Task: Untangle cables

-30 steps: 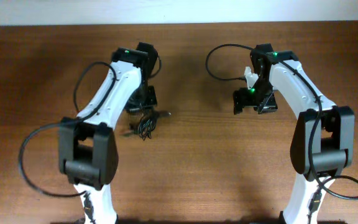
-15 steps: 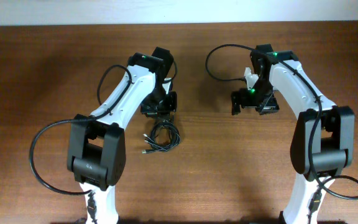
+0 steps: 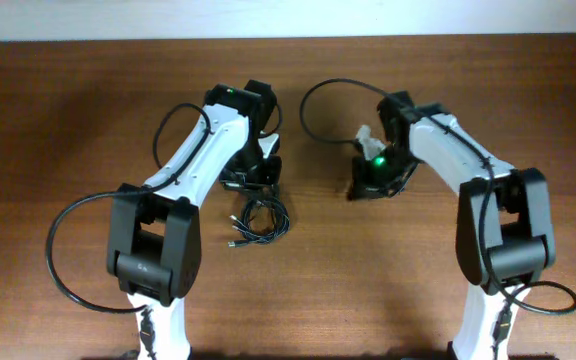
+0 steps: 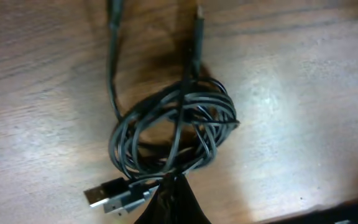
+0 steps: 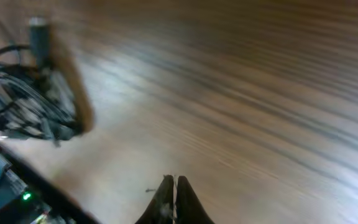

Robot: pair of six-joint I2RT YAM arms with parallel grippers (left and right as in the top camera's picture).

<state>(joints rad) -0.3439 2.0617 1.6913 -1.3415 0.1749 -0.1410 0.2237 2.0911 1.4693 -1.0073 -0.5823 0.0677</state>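
Note:
The cables (image 3: 260, 222) lie as one tangled black coil on the wooden table just below my left gripper (image 3: 254, 180). In the left wrist view the coil (image 4: 173, 130) fills the middle, with two USB plugs (image 4: 112, 195) sticking out at lower left. A straight strand runs down over the coil toward the tips of my left gripper (image 4: 171, 182), which is shut on nothing, above the bundle. My right gripper (image 3: 365, 188) hovers right of the coil, apart from it. In the blurred right wrist view the gripper (image 5: 174, 182) is shut on nothing, with the cables (image 5: 27, 106) at far left.
Both white arms reach in from the front edge, trailing thick black loops (image 3: 63, 255) of their own wiring. A green light (image 5: 25, 196) on the left arm shows at the lower left of the right wrist view. Bare wood (image 3: 388, 280) lies around the coil.
The left arm carried the cables to the right, then moved a short way. The right arm swung left toward the centre and its jaws closed.

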